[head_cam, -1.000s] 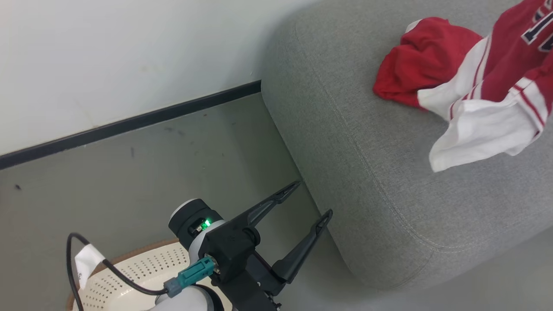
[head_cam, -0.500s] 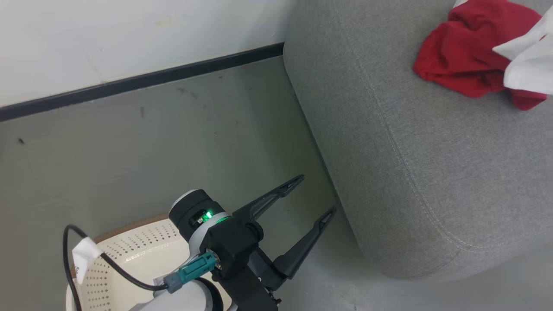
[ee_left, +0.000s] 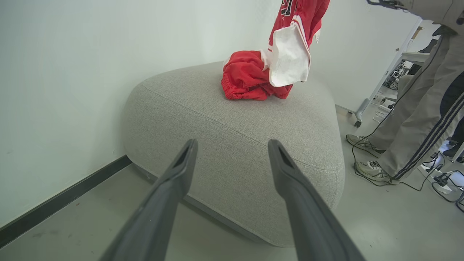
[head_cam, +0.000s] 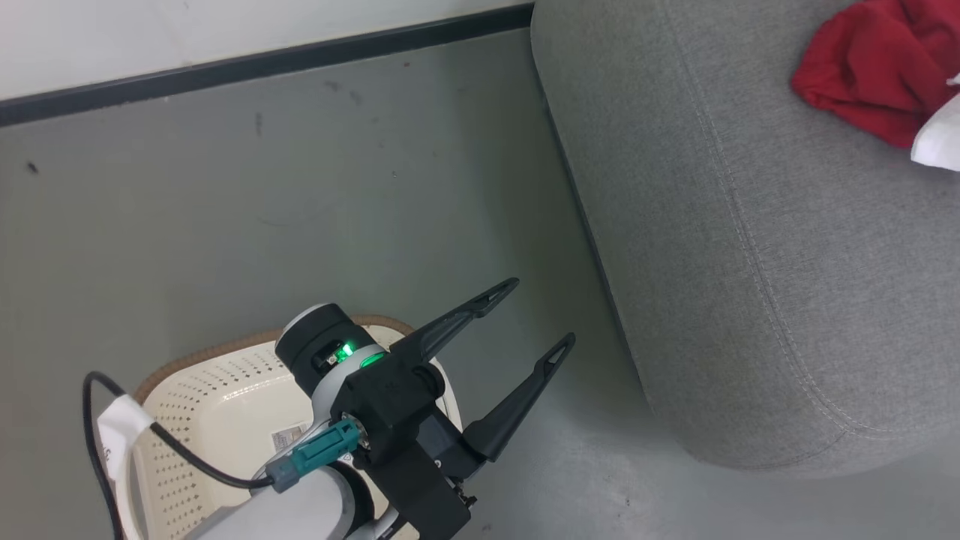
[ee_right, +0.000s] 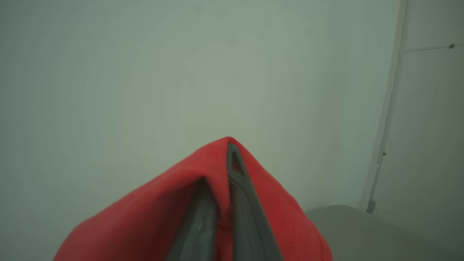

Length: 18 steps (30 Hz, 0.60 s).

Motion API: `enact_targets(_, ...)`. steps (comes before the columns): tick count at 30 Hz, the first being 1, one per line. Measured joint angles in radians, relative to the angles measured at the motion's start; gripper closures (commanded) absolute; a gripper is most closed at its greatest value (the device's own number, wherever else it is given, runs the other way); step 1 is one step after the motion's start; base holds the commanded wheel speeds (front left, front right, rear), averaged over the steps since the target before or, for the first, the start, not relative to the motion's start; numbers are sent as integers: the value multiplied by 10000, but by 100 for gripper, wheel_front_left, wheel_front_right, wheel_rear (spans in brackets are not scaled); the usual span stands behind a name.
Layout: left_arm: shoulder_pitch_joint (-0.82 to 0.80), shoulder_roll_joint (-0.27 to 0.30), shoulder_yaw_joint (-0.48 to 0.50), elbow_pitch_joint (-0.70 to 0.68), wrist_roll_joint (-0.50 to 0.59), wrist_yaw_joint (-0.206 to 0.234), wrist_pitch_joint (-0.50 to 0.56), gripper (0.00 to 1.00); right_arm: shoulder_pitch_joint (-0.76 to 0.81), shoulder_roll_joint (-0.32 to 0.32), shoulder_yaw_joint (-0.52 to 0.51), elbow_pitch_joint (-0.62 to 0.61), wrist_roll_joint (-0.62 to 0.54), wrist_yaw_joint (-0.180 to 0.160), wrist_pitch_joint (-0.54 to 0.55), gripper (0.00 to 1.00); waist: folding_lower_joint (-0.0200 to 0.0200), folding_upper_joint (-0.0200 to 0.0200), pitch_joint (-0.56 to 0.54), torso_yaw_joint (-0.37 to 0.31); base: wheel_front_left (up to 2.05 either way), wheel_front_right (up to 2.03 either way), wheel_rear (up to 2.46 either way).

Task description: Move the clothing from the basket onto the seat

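The cream basket (head_cam: 202, 390) with its brown rim stands on the floor at the lower left, partly under my left arm; its visible inside holds just a small label. My left gripper (head_cam: 538, 313) hangs open beside it, its jaws (ee_left: 232, 145) pointing at the grey seat (head_cam: 750, 225) with nothing between them. A crumpled red piece of clothing (ee_left: 246, 78) lies on the seat (ee_left: 253, 119). Above it hangs a red and white garment (ee_left: 293, 54). My right gripper (ee_right: 219, 170) is shut on red cloth (ee_right: 163, 217) that drapes over both fingers.
A white wall with a black skirting (head_cam: 262, 64) runs behind the seat and the grey floor (head_cam: 300, 195). A person's legs (ee_left: 409, 119) and shoes stand to the right of the seat, with cables on the floor there.
The head camera has swung, so the seat and clothing slide up and right in its view and more of the basket shows. The left gripper stays open.
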Motion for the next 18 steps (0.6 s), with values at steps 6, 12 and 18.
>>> enact_targets(6, -184, -21, 10, -15, 13, -17, 10, 0, 2, -98, 673, 800, -757, -98, 98, 100, 0, 0, 434, 222, 0, 0, 0)
enact_targets(12, -467, -128, 36, 105, 13, -107, -2, 0, 309, 224, 1419, 2123, -1016, -96, 918, 100, -1, 0, 775, 603, 0, 0, 0)
enact_targets(18, -465, -77, 186, 286, 12, -100, -102, 0, 416, 694, 1873, 2886, -1057, -65, 1710, 100, 0, 0, 871, 787, 0, 0, 0)
